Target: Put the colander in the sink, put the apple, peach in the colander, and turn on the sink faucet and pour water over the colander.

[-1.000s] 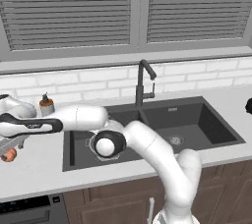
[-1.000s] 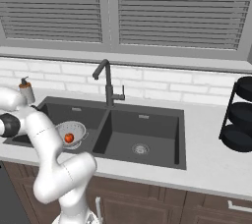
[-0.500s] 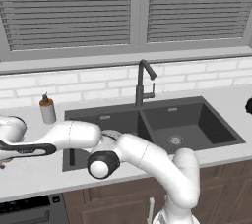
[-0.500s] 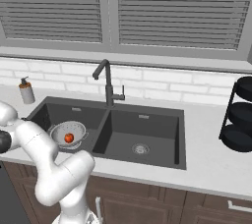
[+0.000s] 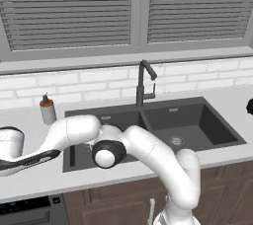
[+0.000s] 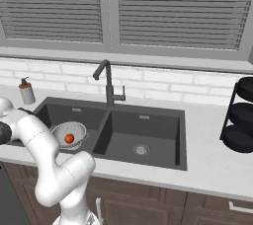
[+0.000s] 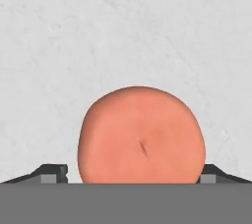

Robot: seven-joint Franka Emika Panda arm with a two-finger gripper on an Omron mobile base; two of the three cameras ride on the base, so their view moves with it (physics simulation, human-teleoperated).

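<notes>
In the left base view the arm reaches left over the counter (image 5: 29, 182), beside the sink (image 5: 197, 120) and its faucet (image 5: 144, 83). In the right base view the colander (image 6: 69, 134) sits in the sink's left basin with the apple (image 6: 69, 138) inside. In the hand view the peach (image 7: 141, 137) lies on the counter between the spread fingertips (image 7: 51, 173) of the gripper (image 7: 130, 173), not pinched.

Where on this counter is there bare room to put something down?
The counter between the sink and the black rack lies bare. The left basin is crowded: the colander with the apple sits there.
</notes>
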